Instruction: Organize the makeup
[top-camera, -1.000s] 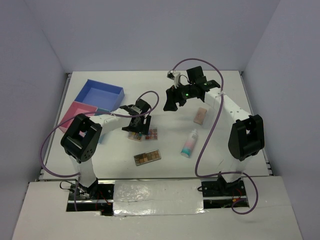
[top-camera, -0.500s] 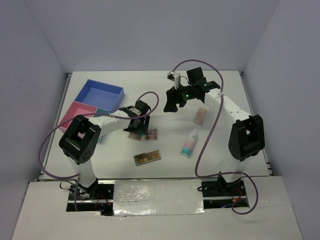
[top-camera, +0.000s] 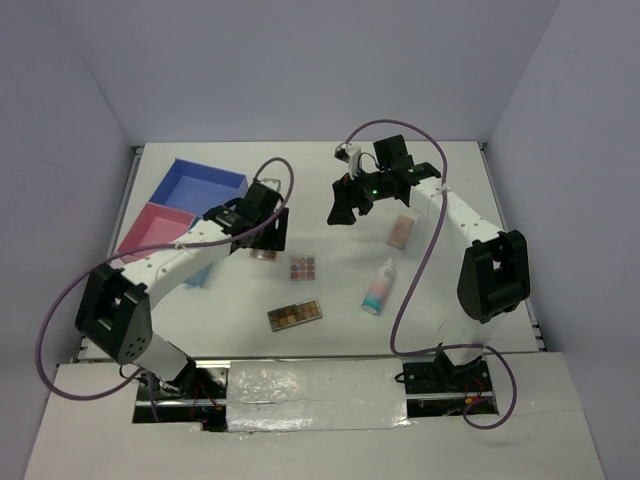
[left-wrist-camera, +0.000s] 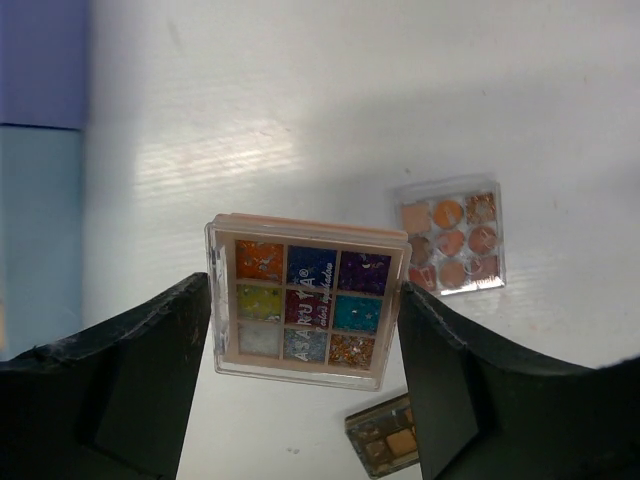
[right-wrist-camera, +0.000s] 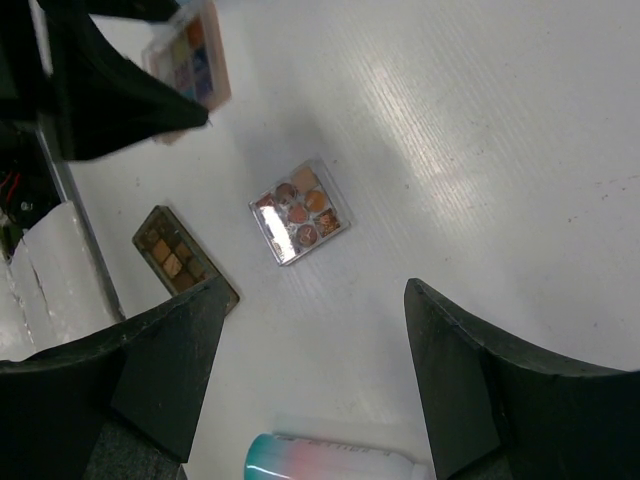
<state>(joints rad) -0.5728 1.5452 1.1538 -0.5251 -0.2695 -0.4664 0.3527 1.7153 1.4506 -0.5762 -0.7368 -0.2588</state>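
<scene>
Slippage looks the likeliest risk: the left claw (left-wrist-camera: 305, 305) clamps the bright palette (left-wrist-camera: 300, 285) by thin edges only. Meanwhile the right claw (right-wrist-camera: 315, 300) hangs spread, empty.

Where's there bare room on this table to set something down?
Bare: the table between the blue tray and the right hand; also near the front edge, left of the long palette. Crowded: the middle, with square palette, tube and compact.
</scene>
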